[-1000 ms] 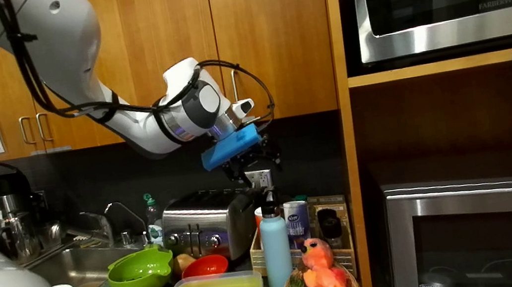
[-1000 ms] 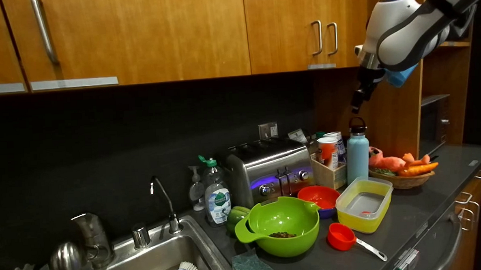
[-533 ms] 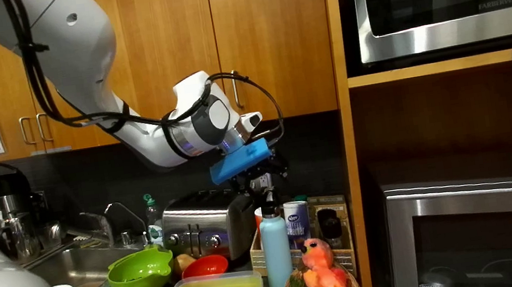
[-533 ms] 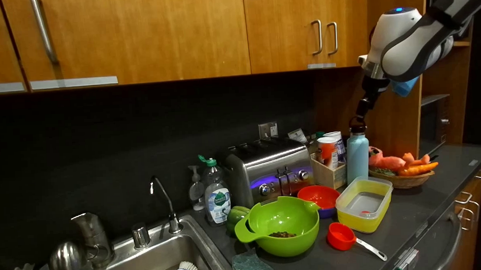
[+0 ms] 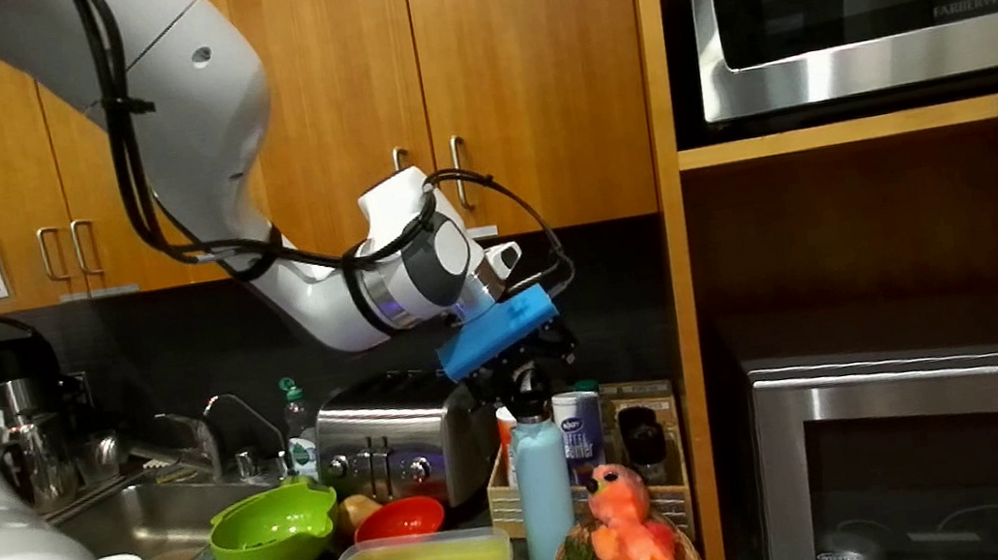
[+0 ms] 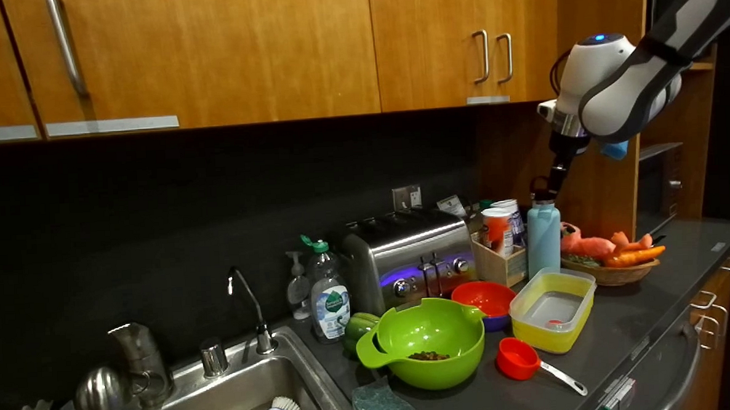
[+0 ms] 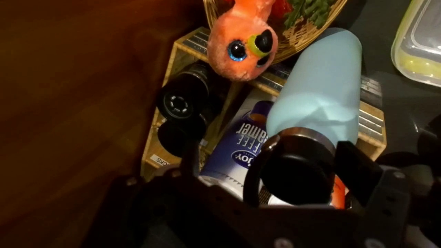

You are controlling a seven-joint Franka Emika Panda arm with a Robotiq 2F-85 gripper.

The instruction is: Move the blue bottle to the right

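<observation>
After the end effector (image 7: 267,150) had come down, its fingers (image 7: 356,168) wide on either side of the dark cap (image 7: 298,172), the blue bottle (image 5: 545,498), upright on the desk (image 6: 640,304) beside the basket (image 6: 620,275), appeared to me slightly shifted toward that basket, so the grasp seemed near but not yet made.

Camera faces cabinets (image 5: 528,71) head-on, sink (image 5: 164,503) at 8 o'clock, in an exterior view; looks obliquely from sink side, toaster (image 6: 407,261) at 5, in an exterior view. Wrist view closest, looks down: blue bottle (image 7: 311,112) at 3, shared by both exterior views.
</observation>
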